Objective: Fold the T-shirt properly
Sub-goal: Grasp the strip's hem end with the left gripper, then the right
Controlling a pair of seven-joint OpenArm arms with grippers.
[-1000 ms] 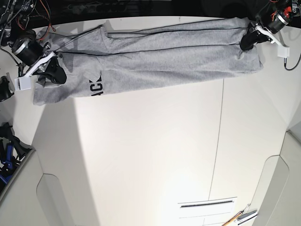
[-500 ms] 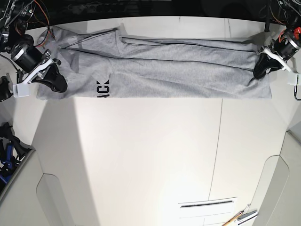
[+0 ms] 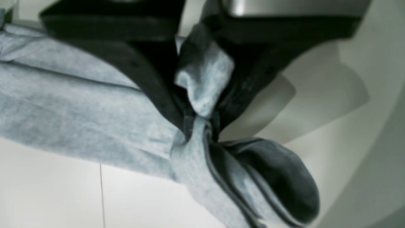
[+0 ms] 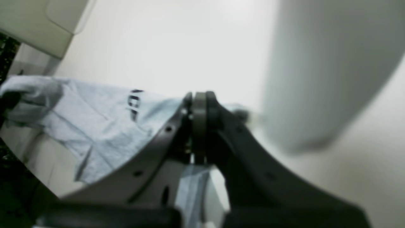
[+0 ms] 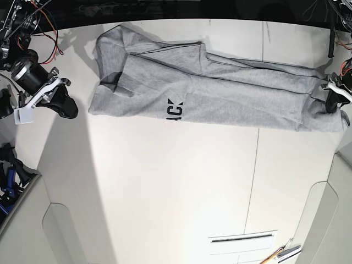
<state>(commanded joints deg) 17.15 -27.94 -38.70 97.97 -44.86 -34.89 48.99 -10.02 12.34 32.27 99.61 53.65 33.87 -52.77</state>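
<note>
I see the T-shirt lying as a long folded band across the far side of the white desk, black lettering facing up. My left claw is clamped on a bunched end of cloth — my right claw stands off it, pads pressed together, holding nothing.

counter: white, seamed panels | on it: grey T-shirt stretched along far edge | near edge: pencil-like tool
</note>
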